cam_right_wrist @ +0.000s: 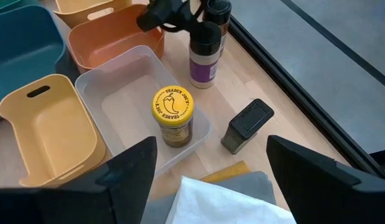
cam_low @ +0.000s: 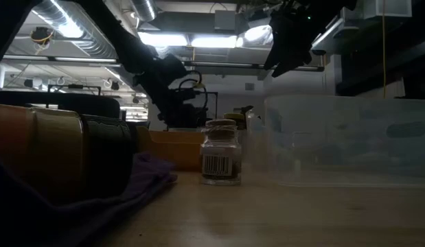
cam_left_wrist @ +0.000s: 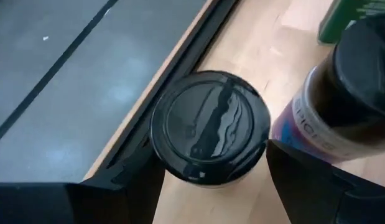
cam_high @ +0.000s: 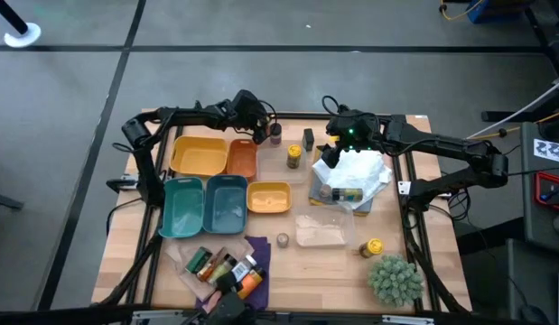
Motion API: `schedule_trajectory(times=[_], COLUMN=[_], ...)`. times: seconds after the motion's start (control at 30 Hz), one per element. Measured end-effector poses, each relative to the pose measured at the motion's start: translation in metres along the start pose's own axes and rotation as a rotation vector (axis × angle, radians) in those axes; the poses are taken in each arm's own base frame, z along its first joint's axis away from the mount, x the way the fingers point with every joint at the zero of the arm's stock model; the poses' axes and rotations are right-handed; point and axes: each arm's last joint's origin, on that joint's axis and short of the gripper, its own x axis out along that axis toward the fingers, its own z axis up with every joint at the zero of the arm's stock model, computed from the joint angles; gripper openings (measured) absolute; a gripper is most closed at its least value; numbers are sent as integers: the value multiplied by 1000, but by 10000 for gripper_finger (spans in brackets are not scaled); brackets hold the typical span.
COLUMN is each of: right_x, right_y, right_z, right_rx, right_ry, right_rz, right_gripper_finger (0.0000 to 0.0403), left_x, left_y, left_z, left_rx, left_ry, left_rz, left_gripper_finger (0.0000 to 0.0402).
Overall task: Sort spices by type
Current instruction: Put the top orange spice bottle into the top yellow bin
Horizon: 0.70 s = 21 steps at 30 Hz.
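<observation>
At the high view's upper center, the left gripper [cam_left_wrist: 211, 180] stands open around a black-capped jar [cam_left_wrist: 209, 127]; the right gripper [cam_right_wrist: 208, 186] hovers open, empty, above a white cloth.

High view evenly lit; low view dim, backlit by ceiling lights [cam_low: 212, 40]; glare on black cap [cam_left_wrist: 209, 127]

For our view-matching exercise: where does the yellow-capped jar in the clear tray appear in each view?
High view: yellow-capped jar at mid-table, right of the orange tray.
Low view: cannot tell it apart.
Left wrist view: not in it.
Right wrist view: centre, standing in the clear tray.
Shared landmark: the purple-labelled bottle.
</observation>
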Motion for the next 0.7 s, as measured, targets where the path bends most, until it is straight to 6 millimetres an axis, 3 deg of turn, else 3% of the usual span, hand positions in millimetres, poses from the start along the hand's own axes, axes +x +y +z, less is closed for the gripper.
schedule_trajectory(times=[0.23,0.5,0.7], right_x=[0,0,0], right_y=[0,0,0], right_z=[0,0,0], right_rx=[-1,-1,-1], right_ry=[0,0,2], right_rz=[0,0,-1], right_gripper_finger=[303,303,303], left_x=[-1,-1,-16], left_y=[2,2,4], left_z=[7,7,14], left_rx=[5,-4,-14], left_ry=[-74,-71,-90], left_rz=[22,20,26], left_gripper_finger=[255,191,191])
